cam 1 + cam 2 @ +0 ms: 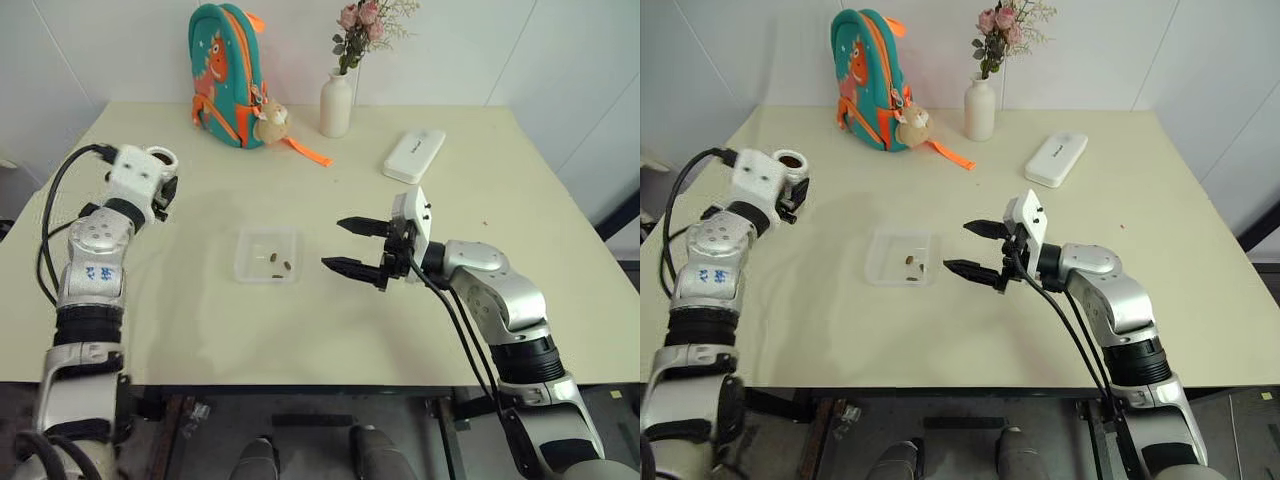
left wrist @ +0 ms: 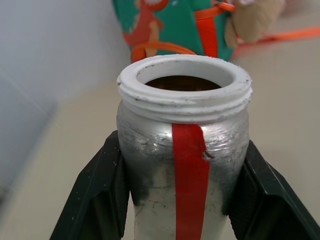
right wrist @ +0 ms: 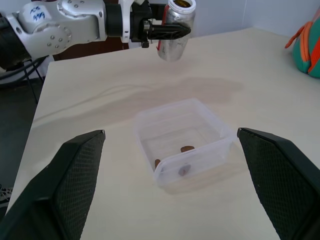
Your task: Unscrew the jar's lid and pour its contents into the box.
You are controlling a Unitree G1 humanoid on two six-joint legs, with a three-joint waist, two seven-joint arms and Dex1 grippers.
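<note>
Holding the jar upright in my left jaws, clamped on its silvery sides, I see its white threaded mouth bare: the lid is already off. The jar sits at the left of the head view, raised above the desk and well apart from the box. That clear plastic tray lies at the centre of the frame with a few dark-brown pieces already on its floor, so I judge that at least some pouring is done. Something brown shows inside the jar's mouth, though I cannot tell whether that is leftover contents or only the inner wall; if pieces remain, another tip over the box is what is left.

My left arm rises from the lower left, forearm nearly vertical. My right jaws stand wide apart and empty, just right of the box, pointing level toward it, with the elbow bent at the lower right.
</note>
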